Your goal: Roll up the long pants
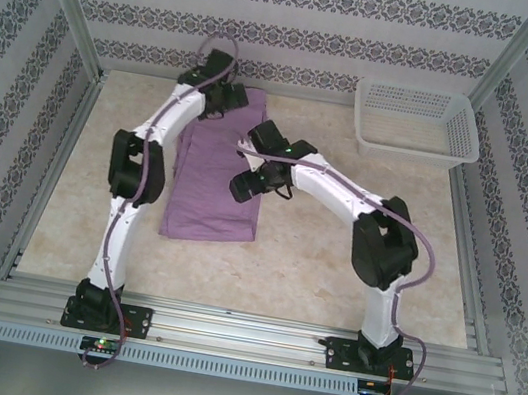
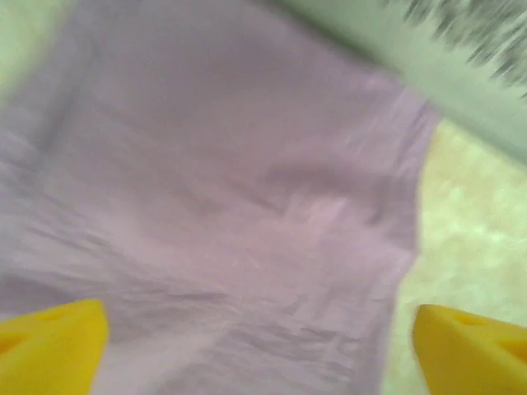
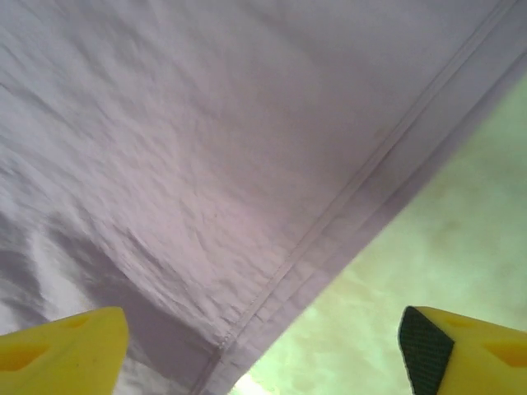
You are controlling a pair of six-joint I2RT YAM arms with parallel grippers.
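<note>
The soft lilac fabric long pants lie flat on the beige desk as one narrow strip, apparently folded leg over leg. No turn of cloth shows at either end, so I judge the rolling itself not yet begun and only the laying-out done. The left end effector hovers over the far end of the strip. In its wrist view the yellow fingers stand wide apart with smooth cloth spread below and ahead of them, and nothing is held. The right end effector hangs above the strip's right edge, about midway along it. There its yellow fingertips are likewise spread wide and empty, with a stitched seam of the fabric running diagonally beneath and bare desk just to the right. What is left, by my reading, is nearly everything: pinch one short end, turn it over on itself, and walk the roll down the whole length. A white plastic basket sits well apart, beyond the right end effector.
</note>
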